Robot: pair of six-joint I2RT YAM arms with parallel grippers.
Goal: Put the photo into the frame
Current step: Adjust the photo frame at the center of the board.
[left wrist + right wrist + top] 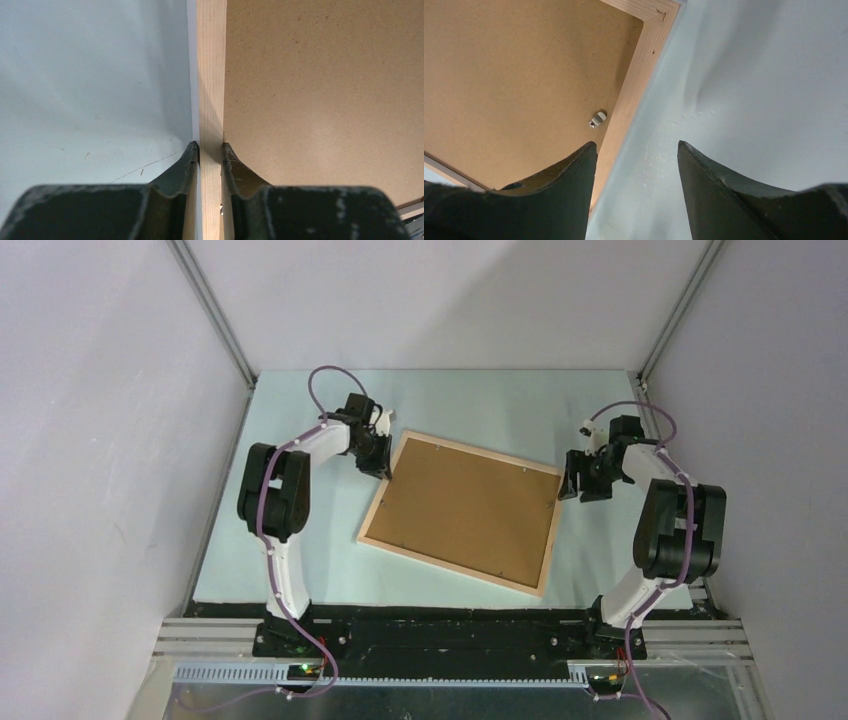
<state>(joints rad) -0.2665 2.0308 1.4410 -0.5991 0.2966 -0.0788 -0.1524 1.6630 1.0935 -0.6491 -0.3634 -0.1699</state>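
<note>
The frame (450,566) lies face down in the middle of the table, pale wood rails up, with a brown backing board (465,505) filling it. The photo is hidden. My left gripper (381,468) is at the frame's far-left rail; in the left wrist view its fingertips press both sides of that wooden rail (211,75), so the left gripper (210,148) is shut on it. My right gripper (572,485) stands open at the frame's right rail (636,85). In the right wrist view the right gripper (637,145) has one finger over the board's edge and the other over the table, holding nothing.
A small metal tab (597,119) sits on the backing board (524,75) beside the right rail. The pale blue-green table mat (300,570) lies under the frame. Grey walls with metal corner posts (215,315) close in the back and sides.
</note>
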